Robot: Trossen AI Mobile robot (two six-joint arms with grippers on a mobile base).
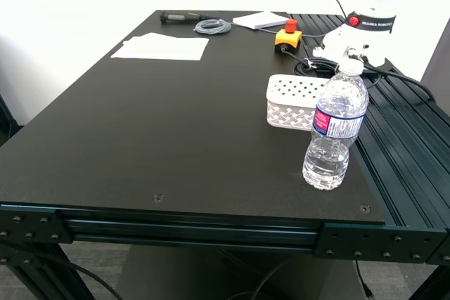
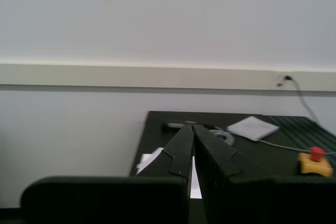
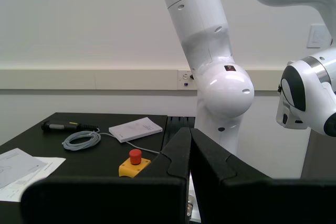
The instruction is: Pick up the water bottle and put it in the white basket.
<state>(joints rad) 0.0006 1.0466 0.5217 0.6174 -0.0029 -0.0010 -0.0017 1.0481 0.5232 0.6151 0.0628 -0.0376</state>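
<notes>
The water bottle (image 1: 335,126), clear and ribbed with a white cap and a blue, white and pink label, stands upright near the front edge of the black table at the exterior view's right. The white basket (image 1: 296,101) sits just behind it and looks empty. Neither shows in the wrist views. My first gripper (image 2: 192,128) is shut and empty, raised and pointing over the table's far end. My second gripper (image 3: 189,131) is shut and empty, held up facing the white robot arm. Neither gripper shows in the exterior view.
A white robot arm (image 1: 369,22) stands at the table's far right by black cables. A yellow box with a red button (image 1: 288,35), a booklet (image 1: 261,20), a grey cable coil (image 1: 212,27), a black tool (image 1: 179,17) and paper sheets (image 1: 162,46) lie along the back.
</notes>
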